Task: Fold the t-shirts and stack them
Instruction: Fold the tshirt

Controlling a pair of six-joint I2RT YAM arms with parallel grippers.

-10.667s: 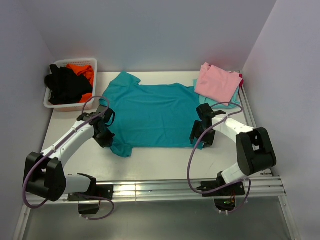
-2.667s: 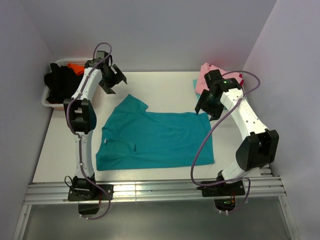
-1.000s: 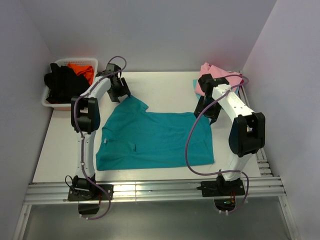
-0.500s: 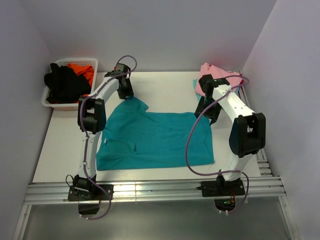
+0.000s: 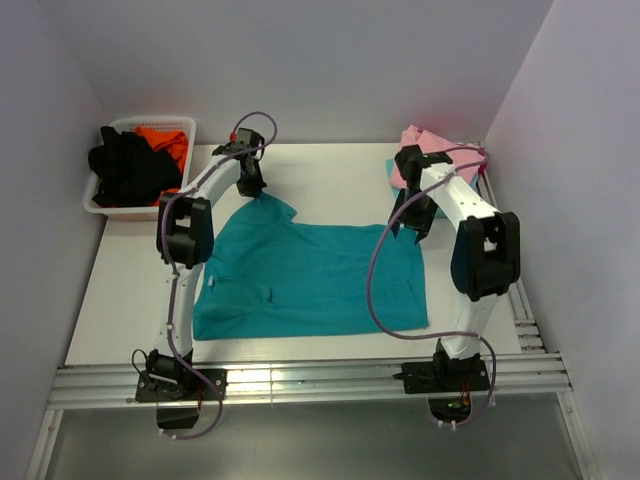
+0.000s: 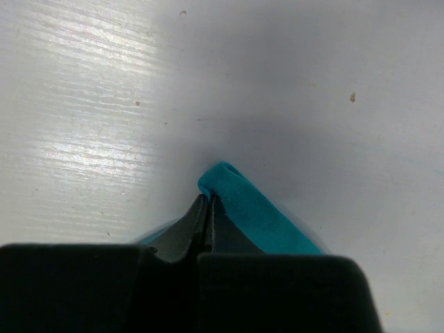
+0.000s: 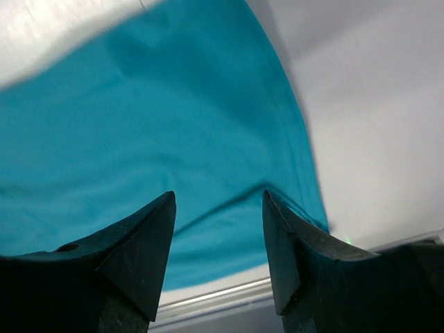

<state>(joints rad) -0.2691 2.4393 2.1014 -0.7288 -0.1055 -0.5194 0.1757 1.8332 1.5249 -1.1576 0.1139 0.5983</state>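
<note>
**Left pinch on the sleeve, right jaws apart over the hem**

My left gripper is clamped on the teal t-shirt at its far left corner, where a sleeve points toward the back of the table. My right gripper stands at the shirt's far right corner with its jaws apart and cloth under them, gripping nothing.

The teal t-shirt lies spread across the middle of the table, its long edge toward my bases. A pink t-shirt sits folded at the far right corner, and a pale aqua t-shirt shows at its left edge; both lie just behind my right arm. A white basket at the far left corner holds black clothes and orange clothes.

The top view gives the layout and shows the fingers of both grippers. My left wrist camera shows the left gripper with its two fingers pressed together and a small folded tip of the teal t-shirt poking out past them onto bare table. My right wrist camera shows the right gripper with a clear gap between its two dark fingers, and the teal t-shirt filling the view beneath, its edge running down the right side against the table.
</note>
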